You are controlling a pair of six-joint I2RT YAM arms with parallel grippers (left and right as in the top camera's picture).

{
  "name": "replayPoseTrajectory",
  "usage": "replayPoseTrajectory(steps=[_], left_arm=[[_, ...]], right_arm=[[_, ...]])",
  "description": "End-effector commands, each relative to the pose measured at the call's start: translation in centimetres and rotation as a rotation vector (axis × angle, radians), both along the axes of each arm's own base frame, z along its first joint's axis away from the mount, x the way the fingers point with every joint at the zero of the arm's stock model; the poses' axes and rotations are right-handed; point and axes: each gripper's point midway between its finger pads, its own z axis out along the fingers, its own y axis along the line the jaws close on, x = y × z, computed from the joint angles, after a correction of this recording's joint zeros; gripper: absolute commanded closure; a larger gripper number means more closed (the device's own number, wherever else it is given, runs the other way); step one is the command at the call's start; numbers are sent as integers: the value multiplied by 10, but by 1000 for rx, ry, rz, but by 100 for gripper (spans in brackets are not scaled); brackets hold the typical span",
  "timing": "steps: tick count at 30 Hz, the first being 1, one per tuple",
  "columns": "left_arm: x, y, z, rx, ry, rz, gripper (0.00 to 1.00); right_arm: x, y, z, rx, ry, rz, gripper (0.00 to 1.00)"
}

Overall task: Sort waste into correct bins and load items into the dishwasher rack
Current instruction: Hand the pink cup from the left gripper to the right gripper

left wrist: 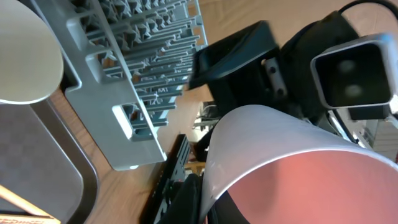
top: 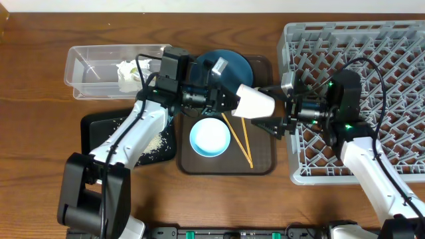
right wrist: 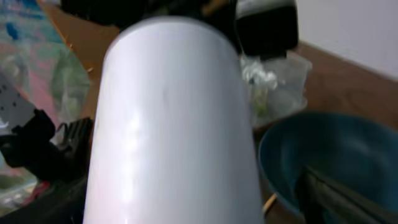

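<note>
1. The cup (top: 255,101) hangs in the air at frame centre, lying on its side over the tray (top: 265,159) and between my two grippers. It is white outside and shows pink inside on the left wrist view.
2. My left gripper (top: 229,99) is, as I judge it, clenched on the cup's rim. My right gripper (top: 272,108) has a finger on either side of the base end, but I cannot tell whether it has closed on the cup.
3. I judge the cup light, stiff and smooth-walled, so it will be slippery. It tapers, so a hard squeeze could squirt it out of the jaws. I would take hold across the wall near the rim.
4. Below the cup is the hard tray, with the bowl (top: 210,137) and chopsticks (top: 240,141) lying on it. A dropped cup would probably roll.
5. The rack (top: 372,60) fills the right of the frame, just beside the tray, and my right arm lies across its left part. The dish (top: 232,63) sits at upper centre, partly under my left arm. Room between the arms is tight.
</note>
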Motion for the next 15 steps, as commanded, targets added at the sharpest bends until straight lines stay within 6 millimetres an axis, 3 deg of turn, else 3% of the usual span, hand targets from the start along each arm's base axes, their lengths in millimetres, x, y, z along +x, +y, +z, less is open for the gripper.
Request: replayPoseTrajectory(steps=[1,15], left_arm=[[-2,-2,8,-21,6,-22,94],[-2,-2,8,-21,6,-22,94]], right_arm=[[-6,9,13,34,-6,54,8],[-12,11,18,53,-23,92,34]])
